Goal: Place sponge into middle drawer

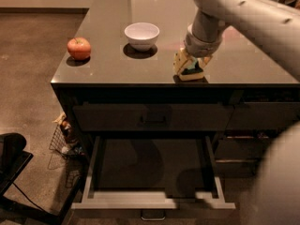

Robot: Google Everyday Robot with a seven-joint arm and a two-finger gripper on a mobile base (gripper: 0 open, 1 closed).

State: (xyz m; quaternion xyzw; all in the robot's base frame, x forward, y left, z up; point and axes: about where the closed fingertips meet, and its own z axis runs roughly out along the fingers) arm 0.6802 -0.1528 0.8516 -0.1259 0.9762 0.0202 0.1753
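The sponge [191,72], dark green on top with a pale yellow body, lies on the dark countertop [112,67] close to its front edge, right of centre. My gripper [191,65] comes down from the upper right and sits right over the sponge, around it. The middle drawer [140,199] is pulled out wide below the counter, with a dark inside, pale grey sides and front edge, and a small silvery handle [153,215]. Nothing shows inside the drawer. It lies below and a little to the left of the sponge.
A white bowl [141,34] stands on the counter left of the gripper, and a red fruit [79,48] sits further left. A shut dark-fronted drawer [152,117] is above the open one. A wire basket [63,139] and a black object [9,158] are on the floor at left.
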